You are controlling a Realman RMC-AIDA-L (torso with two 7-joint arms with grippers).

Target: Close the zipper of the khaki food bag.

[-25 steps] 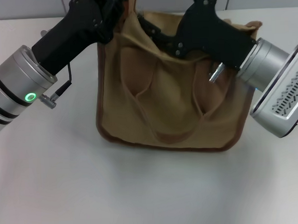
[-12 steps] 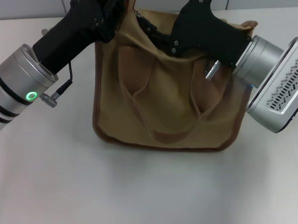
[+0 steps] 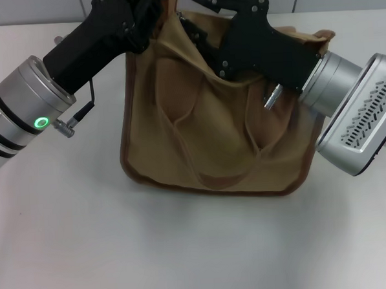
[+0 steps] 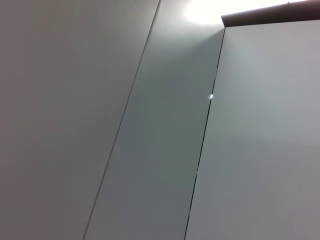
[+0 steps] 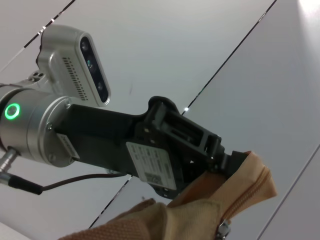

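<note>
A plain lab or test room set up for robot work. A bare, pale grey surface [image 3: 121, 252] fills most of the head view, and smooth grey wall panels [image 4: 150, 150] split by thin dark seams fill the left wrist view. Along the top edge of the head view, similar panels back the surface.

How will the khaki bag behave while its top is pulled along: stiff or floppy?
Probably floppy: the khaki food bag creases and sags between the left gripper and right gripper. Its slack handles suggest soft canvas. Likely light, since it leans readily.
</note>
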